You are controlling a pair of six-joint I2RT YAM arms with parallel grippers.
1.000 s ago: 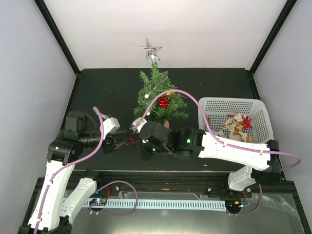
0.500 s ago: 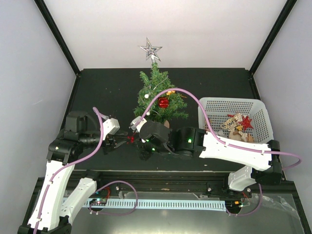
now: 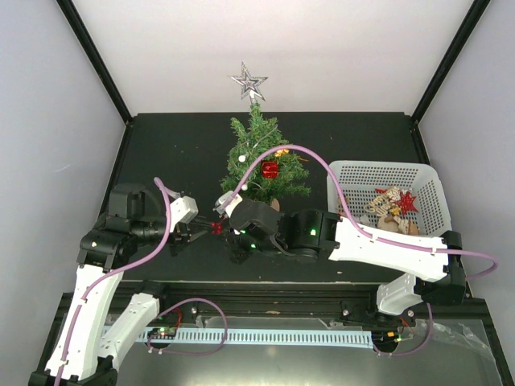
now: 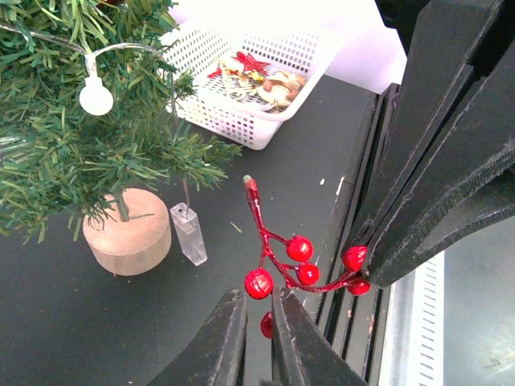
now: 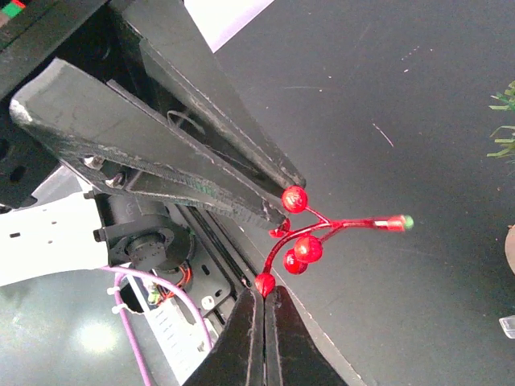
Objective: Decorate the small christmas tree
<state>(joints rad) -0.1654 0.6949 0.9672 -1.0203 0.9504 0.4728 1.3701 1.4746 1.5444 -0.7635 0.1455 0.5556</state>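
The small christmas tree [image 3: 259,157] is standing on its wooden base at the upper centre of the top view, on the black counter [image 3: 161,153]; the white basket [image 3: 354,173] of spare ornaments is sitting at the right, close by the right arm, and both arms are reaching in just below the tree, seemingly to hand a decoration across. The right end effector [image 5: 264,296] is clamping fully on the red berry sprig [image 4: 299,248] in mid-air; the left end effector [image 4: 259,301] is pinching nearly together with a berry between its fingers, apparently gripping too.
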